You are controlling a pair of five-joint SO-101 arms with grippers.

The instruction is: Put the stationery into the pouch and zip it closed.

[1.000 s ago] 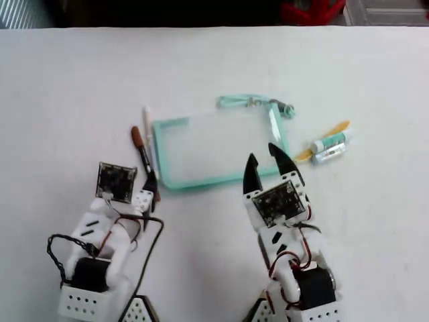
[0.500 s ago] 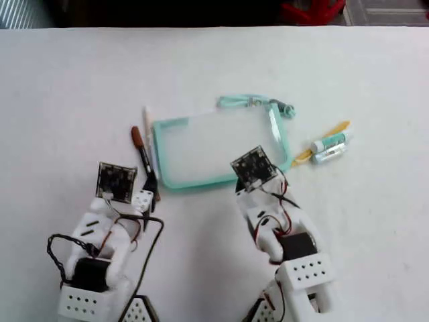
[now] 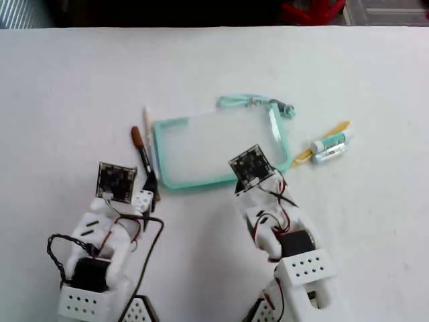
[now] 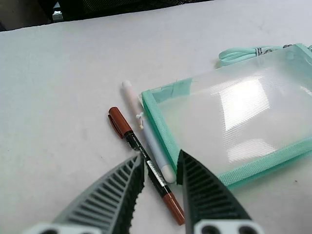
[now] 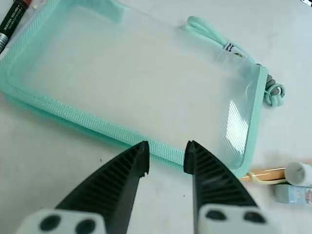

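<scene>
right hand [image 5: 166,147] lowered over pouch [image 5: 136,73] edge.

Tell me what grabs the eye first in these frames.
The mint-trimmed clear pouch lies flat mid-table. The right gripper hangs open just above its near edge. The left gripper is open astride a brown marker, which lies beside a white pen along the pouch's left side.

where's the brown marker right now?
In the high view the brown marker lies left of the pouch, beside the white pen, its near end under the left gripper.
</scene>
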